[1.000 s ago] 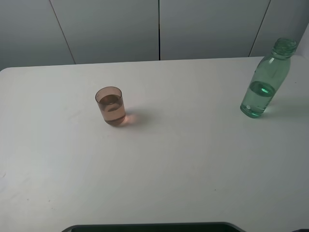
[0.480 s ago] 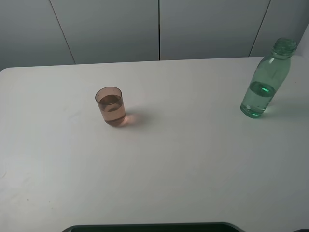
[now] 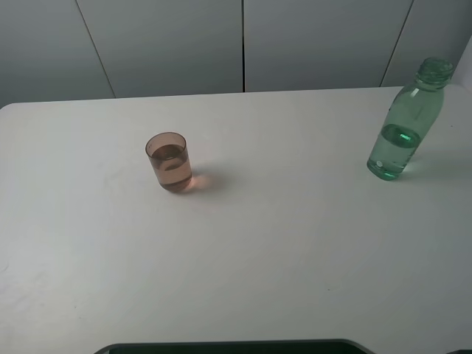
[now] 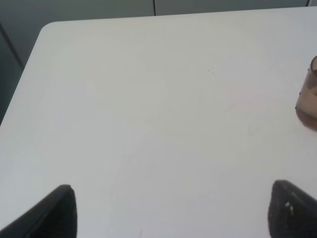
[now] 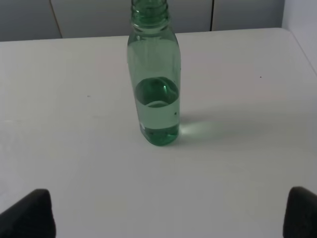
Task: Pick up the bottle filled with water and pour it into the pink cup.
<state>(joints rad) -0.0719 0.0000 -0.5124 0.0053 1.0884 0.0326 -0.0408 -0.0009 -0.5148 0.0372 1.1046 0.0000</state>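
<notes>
The green see-through bottle [image 3: 404, 131] stands upright and capless at the table's far right, about a third full of water; it also shows in the right wrist view [image 5: 154, 82]. The pink cup [image 3: 169, 162] stands upright left of centre with liquid in it; its edge shows in the left wrist view [image 4: 308, 101]. My left gripper [image 4: 171, 210] is open, fingertips wide apart, over bare table left of the cup. My right gripper [image 5: 171, 213] is open, short of the bottle, which stands between the lines of its fingertips. Neither arm shows in the exterior view.
A white table [image 3: 280, 243] carries both things. Grey wall panels [image 3: 243, 44] stand behind its far edge. A dark strip [image 3: 228, 346] lies along the near edge. The table's left far corner shows in the left wrist view [image 4: 47, 29].
</notes>
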